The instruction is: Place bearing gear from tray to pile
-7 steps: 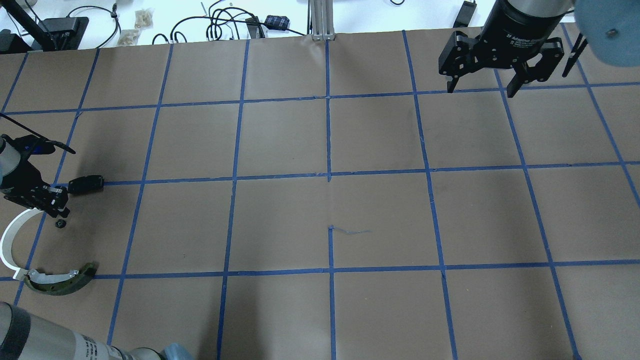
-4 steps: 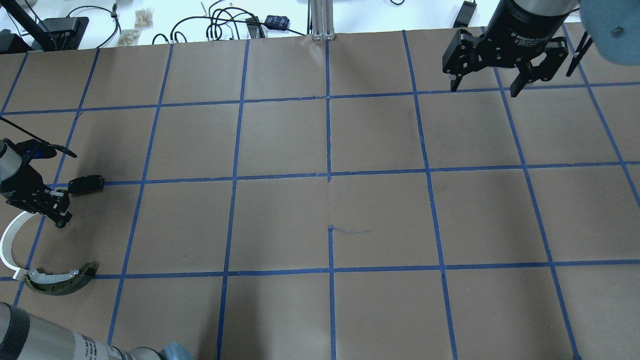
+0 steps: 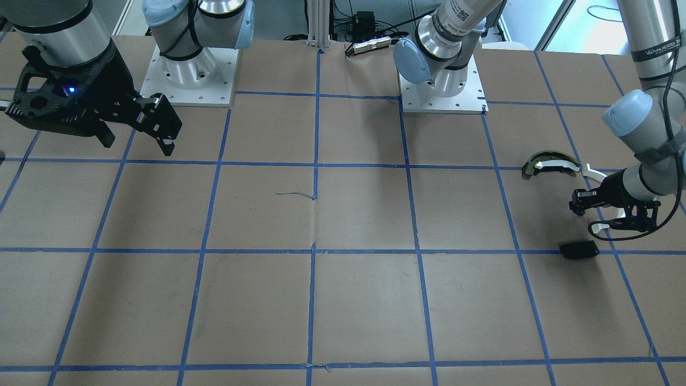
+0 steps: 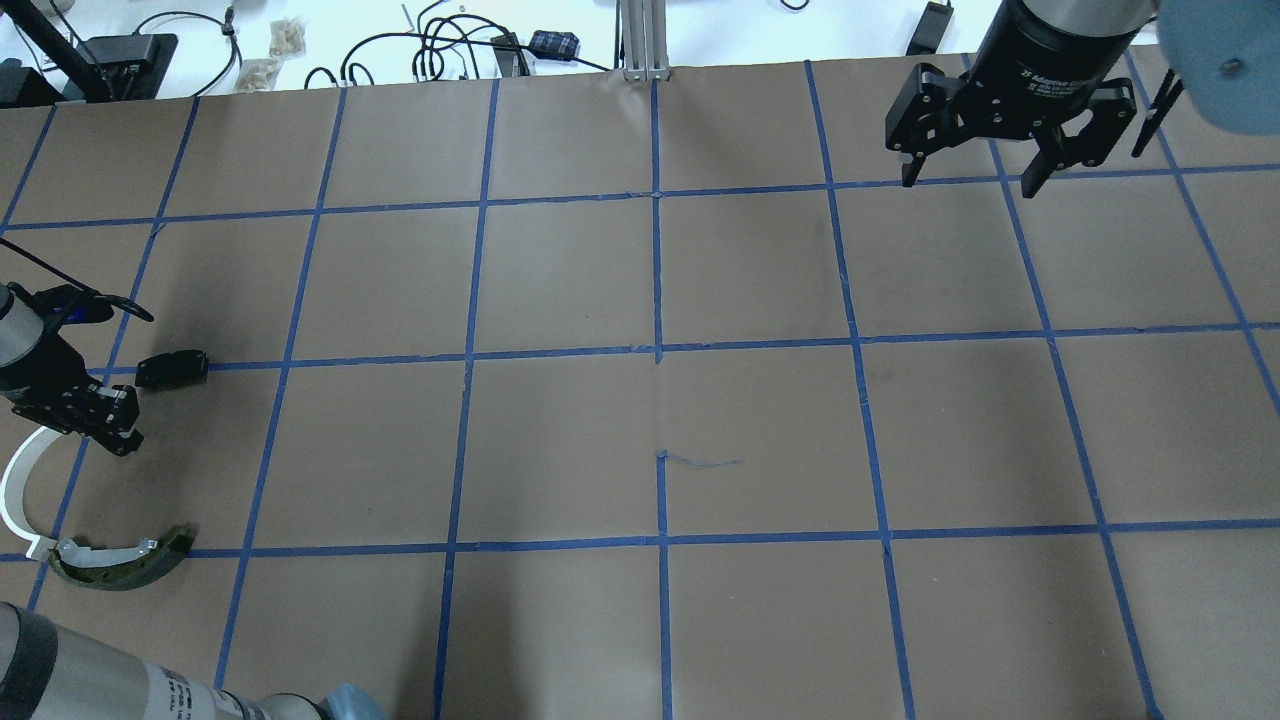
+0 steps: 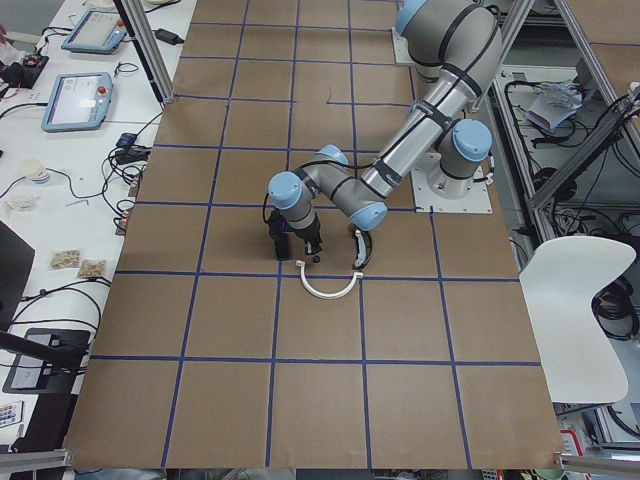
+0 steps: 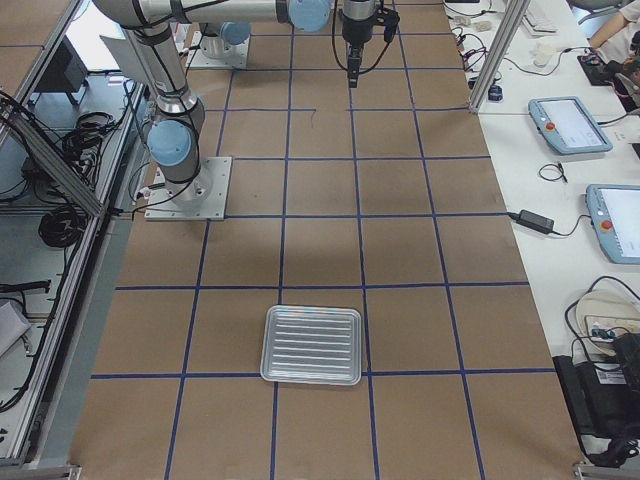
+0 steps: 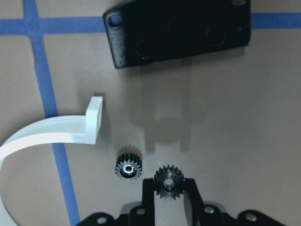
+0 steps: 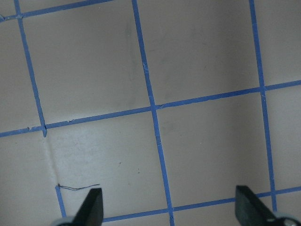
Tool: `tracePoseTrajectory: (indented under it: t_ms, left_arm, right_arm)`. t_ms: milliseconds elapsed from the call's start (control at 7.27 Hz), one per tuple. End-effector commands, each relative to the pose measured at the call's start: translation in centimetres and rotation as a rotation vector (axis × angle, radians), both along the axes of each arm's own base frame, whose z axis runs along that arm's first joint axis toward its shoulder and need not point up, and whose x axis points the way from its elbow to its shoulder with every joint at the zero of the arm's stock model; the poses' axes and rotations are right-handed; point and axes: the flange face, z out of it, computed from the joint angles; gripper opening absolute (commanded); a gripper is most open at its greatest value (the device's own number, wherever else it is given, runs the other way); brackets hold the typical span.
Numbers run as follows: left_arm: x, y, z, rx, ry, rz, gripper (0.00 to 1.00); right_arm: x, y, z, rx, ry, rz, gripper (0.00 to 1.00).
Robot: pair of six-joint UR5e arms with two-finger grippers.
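Left wrist view: left tool [image 7: 169,186] narrow, pinching a black gear [image 7: 169,179]; second gear [image 7: 128,168] just beside; right tool [image 8: 169,207] wide.

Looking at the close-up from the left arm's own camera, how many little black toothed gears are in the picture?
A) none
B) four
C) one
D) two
D: a gear lies loose just off the end of the white arc, and a second gear sits between the fingers of the left gripper.
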Motion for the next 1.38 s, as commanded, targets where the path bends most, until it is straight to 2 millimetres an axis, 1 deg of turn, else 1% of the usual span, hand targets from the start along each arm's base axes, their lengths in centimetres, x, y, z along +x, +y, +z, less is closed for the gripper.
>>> tracePoseTrajectory:
  t_ms: [0, 138, 275, 413, 550, 688, 825, 963, 1101, 1238]
  left_arm:
    - [0.1, 0.0, 0.0, 0.006, -0.001, 0.001, 1.00]
    - [0.3, -0.1, 0.2, 0.012, -0.016, -0.003, 1.00]
    - [0.1, -0.1, 0.8, 0.014, -0.014, -0.007, 1.00]
    - [0.0, -0.9, 2.3, 0.011, -0.013, -0.014, 1.00]
    - [-0.6, -2.8, 5.3, -0.001, -0.018, -0.005, 1.00]
    - [-5.0, -6.2, 10.7, -0.008, -0.030, -0.026, 1.00]
    - [-9.9, -8.3, 16.9, -0.064, 0.001, -0.001, 1.00]
    - [-14.3, -9.3, 21.3, -0.138, -0.015, -0.033, 1.00]
    - [-20.0, -9.1, 25.9, -0.217, -0.039, -0.104, 1.00]
    - [-24.8, -7.7, 29.0, -0.265, -0.063, -0.109, 1.00]
  right_arm:
    - [0.1, 0.0, 0.0, 0.000, 0.000, -0.002, 1.00]
    - [0.0, 0.0, -0.1, 0.002, 0.001, -0.004, 1.00]
    - [0.0, 0.0, 0.0, 0.000, 0.000, -0.002, 1.00]
    - [0.0, 0.0, 0.0, 0.000, -0.002, -0.002, 1.00]
    - [0.0, 0.0, 0.0, 0.000, -0.002, 0.000, 1.00]
    - [0.0, 0.0, 0.0, 0.000, -0.003, 0.001, 1.00]
    - [0.2, 0.0, 0.0, 0.000, -0.006, 0.000, 1.00]
    - [0.3, -0.2, -0.3, 0.004, -0.011, 0.003, 1.00]
    - [0.2, -0.2, -0.3, 0.004, -0.006, 0.006, 1.00]
    - [0.2, -0.2, -0.3, 0.004, -0.006, 0.007, 1.00]
